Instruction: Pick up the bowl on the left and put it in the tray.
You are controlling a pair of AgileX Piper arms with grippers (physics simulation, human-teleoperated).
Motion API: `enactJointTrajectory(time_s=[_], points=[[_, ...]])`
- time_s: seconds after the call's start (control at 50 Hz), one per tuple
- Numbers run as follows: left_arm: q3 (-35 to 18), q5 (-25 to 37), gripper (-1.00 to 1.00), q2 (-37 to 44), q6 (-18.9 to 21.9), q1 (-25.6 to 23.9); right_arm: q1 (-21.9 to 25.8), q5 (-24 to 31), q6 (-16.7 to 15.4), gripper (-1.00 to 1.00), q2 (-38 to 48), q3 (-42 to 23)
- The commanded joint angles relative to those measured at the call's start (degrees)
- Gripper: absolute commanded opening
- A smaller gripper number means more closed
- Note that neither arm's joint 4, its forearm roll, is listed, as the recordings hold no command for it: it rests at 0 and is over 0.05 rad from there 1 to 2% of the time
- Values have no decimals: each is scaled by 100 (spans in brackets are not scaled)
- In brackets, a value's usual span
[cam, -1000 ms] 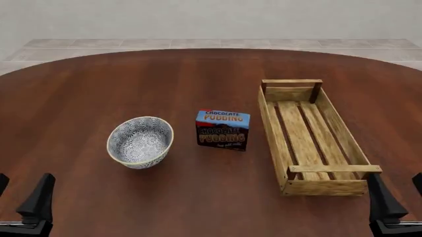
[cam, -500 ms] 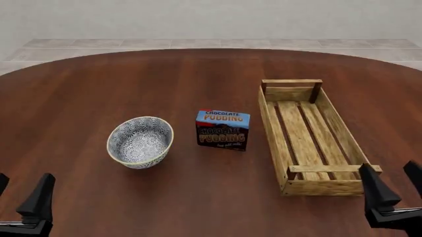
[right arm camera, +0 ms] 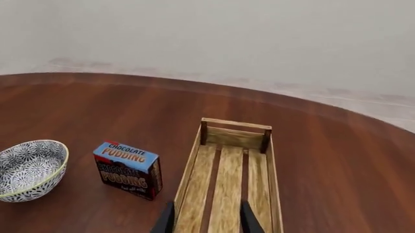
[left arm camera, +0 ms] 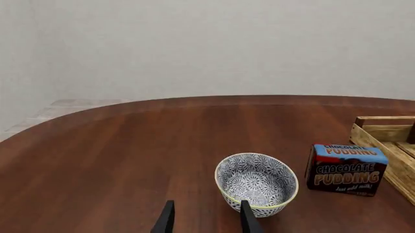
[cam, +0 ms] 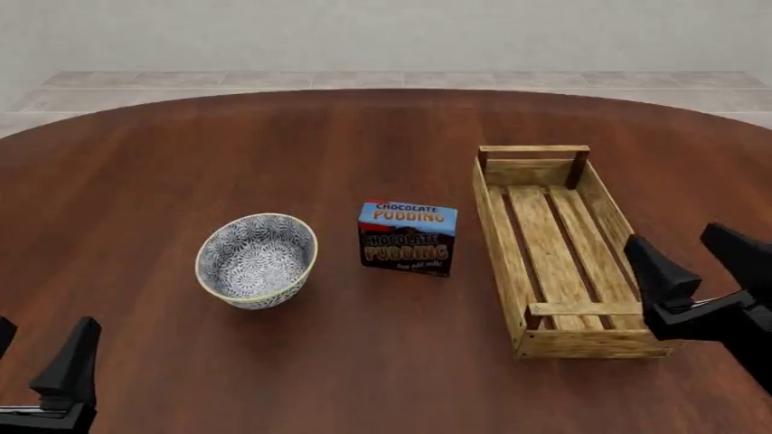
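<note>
So the floral bowl (cam: 257,259) sits upright on the table (cam: 181,163), left of centre. From the left gripper (cam: 42,366), down in the near-left corner, it's up at about 2 o'clock with nothing but bare wood between them. That arm is clearly the closer one. Its fingers stand apart, holding nothing, and in its wrist view only the right one overlaps the bowl's near rim.

At the bowl's 3 o'clock stands the chocolate pudding box (cam: 408,238), near but not touching. It sits right in the straight line to the slatted wooden tray (cam: 558,250), so I'd guess the carry has to go over it. The tray's long axis runs 12 to 6.

The right gripper (cam: 700,262) hangs over the tray's near right end, fingers spread and empty. That could get in the way of the drop.
</note>
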Motion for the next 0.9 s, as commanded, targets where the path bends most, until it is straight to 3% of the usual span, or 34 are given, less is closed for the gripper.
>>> enactJointTrajectory(time_s=[0.02,0.2,0.28,0.46,0.5,0.56,0.9], points=[[0,0,100,0,0,0,353,335,-106,100,733,-857],[0,0,100,0,0,0,831,679,27,100,1397,-1540],[0,0,100,0,0,0,1180,857,298,100,1753,-1827],[0,0,100,0,0,0,1365,1196,163,100,2152,-2332],[0,0,100,0,0,0,1106,1243,71,100,2437,-2465],[0,0,100,0,0,0,1175,1301,9,100,2624,-2617],[0,0,100,0,0,0,1664,1539,73,100,3442,-3253]])
